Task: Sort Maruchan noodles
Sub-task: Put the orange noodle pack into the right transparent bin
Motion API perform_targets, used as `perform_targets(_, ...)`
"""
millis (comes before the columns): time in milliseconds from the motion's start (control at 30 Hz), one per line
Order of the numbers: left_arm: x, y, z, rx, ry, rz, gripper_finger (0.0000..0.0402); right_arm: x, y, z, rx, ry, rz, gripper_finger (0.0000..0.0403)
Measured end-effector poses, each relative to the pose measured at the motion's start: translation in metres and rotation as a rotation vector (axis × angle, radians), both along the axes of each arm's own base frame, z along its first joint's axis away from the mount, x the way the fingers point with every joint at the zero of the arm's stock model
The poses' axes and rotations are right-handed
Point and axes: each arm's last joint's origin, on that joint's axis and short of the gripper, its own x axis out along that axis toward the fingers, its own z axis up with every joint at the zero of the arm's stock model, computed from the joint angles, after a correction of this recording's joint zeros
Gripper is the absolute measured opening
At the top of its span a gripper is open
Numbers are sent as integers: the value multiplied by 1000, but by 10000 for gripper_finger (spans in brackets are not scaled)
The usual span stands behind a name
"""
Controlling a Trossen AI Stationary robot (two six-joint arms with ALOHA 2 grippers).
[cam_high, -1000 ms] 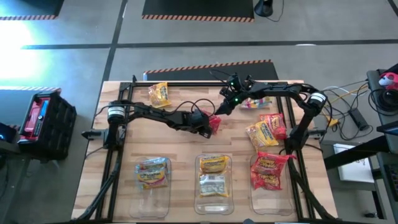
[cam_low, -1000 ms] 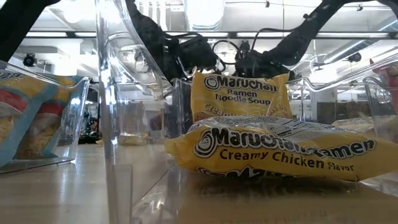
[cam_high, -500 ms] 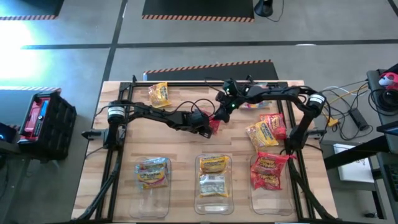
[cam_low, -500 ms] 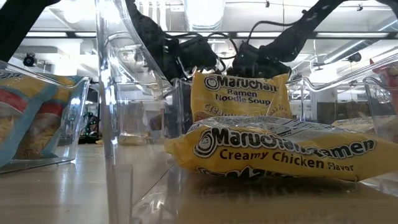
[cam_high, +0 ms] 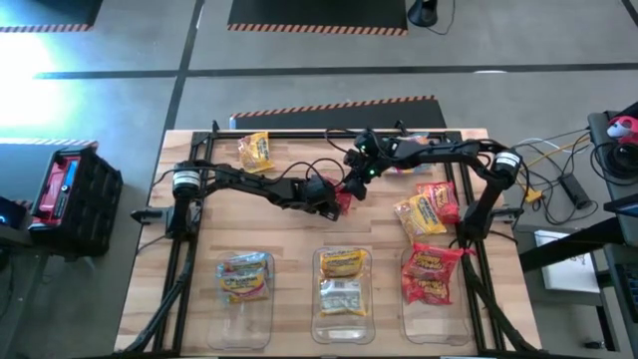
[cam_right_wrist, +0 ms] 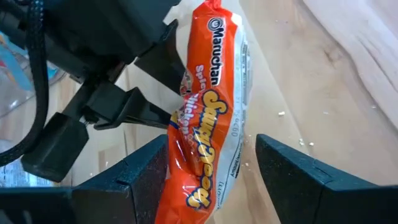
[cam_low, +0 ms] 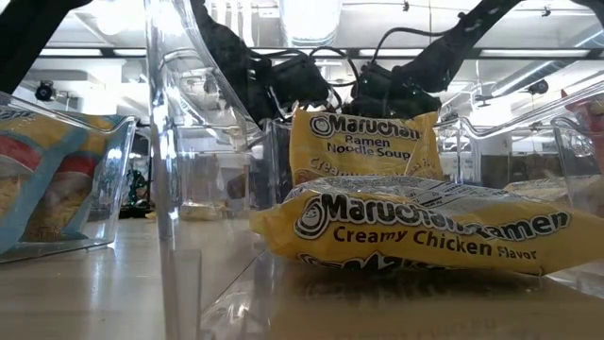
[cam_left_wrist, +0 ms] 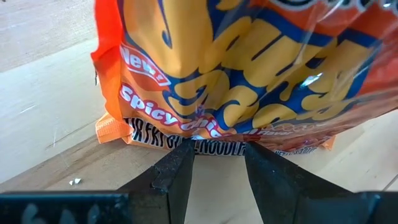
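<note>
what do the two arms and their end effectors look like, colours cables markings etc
Both arms are dark, slim and jointed, each with a pale silver band near its base. Loose black cables loop along them. The left end effector has two flat, tapering dark fingers. The right end effector has two broader, blocky dark fingers. A small green light glows near the right arm's wrist. No lettering shows.

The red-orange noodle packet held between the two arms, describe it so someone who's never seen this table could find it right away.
Look at the middle of the wooden table, where the two dark arms meet. The left claw pinches the red-orange packet by its edge, and the open right claw straddles it. Unlike every other packet, it is held off the table, not lying loose or in a bin.
</note>
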Motion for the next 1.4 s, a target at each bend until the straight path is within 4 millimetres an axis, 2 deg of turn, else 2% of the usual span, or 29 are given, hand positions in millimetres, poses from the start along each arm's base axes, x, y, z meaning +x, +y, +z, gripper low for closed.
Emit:
perform_targets(167,0,0,0,-2,-2,6,134,2,5,0,-2,1,14,226)
perform_targets(433,0,0,0,-9,-10,24,134,9,11,-15,45,44,16,226)
perform_targets(633,0,0,0,-10,-13,27,134,10,12,-19,50,54,19,223)
perform_targets(767,0,0,0,-10,-14,27,134,10,12,-19,49,54,19,205)
perform_targets(1067,1,0,0,-10,-15,27,134,10,12,-19,47,53,19,137)
perform_targets(1267,2,0,3,-47,-51,4,134,10,12,-19,46,53,21,127)
perform_targets(1400,2,-3,13,-72,-80,-20,134,10,11,-19,56,52,20,125)
